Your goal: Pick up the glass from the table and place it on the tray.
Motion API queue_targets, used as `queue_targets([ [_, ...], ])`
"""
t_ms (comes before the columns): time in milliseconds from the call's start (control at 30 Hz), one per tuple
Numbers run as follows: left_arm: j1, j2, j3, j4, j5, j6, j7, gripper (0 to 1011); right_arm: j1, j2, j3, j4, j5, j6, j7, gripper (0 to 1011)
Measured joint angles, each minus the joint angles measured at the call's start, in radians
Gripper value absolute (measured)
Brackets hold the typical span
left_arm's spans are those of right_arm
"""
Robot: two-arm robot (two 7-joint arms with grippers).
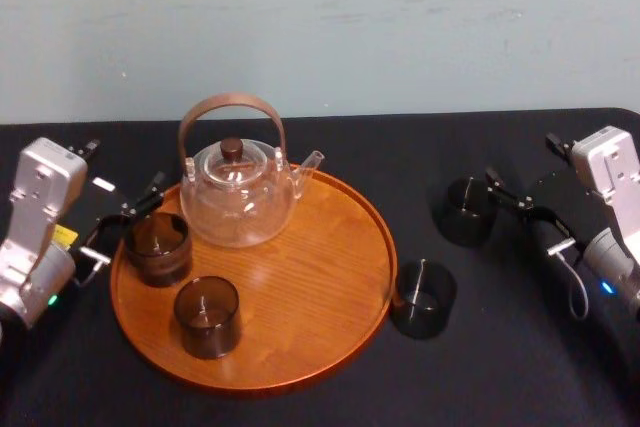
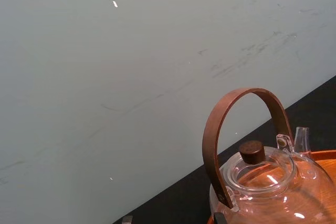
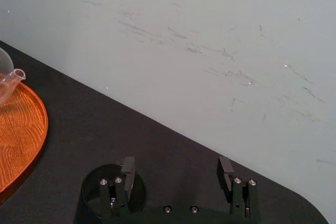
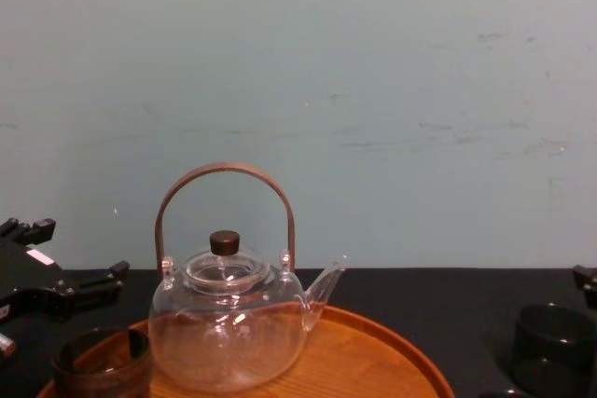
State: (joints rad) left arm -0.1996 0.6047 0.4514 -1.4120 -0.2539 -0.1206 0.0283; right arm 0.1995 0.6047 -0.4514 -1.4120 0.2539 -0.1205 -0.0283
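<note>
Head view shows the right gripper point(image 1: 528, 215), fingers spread apart, right of the tray point(image 1: 320, 247), with the glass point(image 1: 466, 211) upright on the table point(image 1: 500, 357) just beside one fingertip; the left gripper point(image 1: 125, 222), likewise spread, sits at the tray's left rim.

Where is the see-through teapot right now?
In the head view, the teapot stands on the far left part of the tray, beside the thick-rimmed brown cup, near the left gripper.

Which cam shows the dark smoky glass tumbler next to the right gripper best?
Head view: the whole dark smoky glass tumbler stands on the black table, off the round wooden tray. Chest view gives its side; right wrist view catches part of its rim by one finger of the open right gripper.
</note>
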Motion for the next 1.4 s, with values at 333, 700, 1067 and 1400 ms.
queue_targets([
  [333,0.000,0.000,0.000,0.000,0.000,0.000,0.000,1001,0.000,0.000,0.000,0.000,0.000,0.000,0.000,1002],
  [700,0.000,0.000,0.000,0.000,0.000,0.000,0.000,1001,0.000,0.000,0.000,0.000,0.000,0.000,0.000,1002],
  [1067,0.000,0.000,0.000,0.000,0.000,0.000,0.000,1001,0.000,0.000,0.000,0.000,0.000,0.000,0.000,1002],
  [1400,0.000,0.000,0.000,0.000,0.000,0.000,0.000,1001,0.000,0.000,0.000,0.000,0.000,0.000,0.000,1002],
])
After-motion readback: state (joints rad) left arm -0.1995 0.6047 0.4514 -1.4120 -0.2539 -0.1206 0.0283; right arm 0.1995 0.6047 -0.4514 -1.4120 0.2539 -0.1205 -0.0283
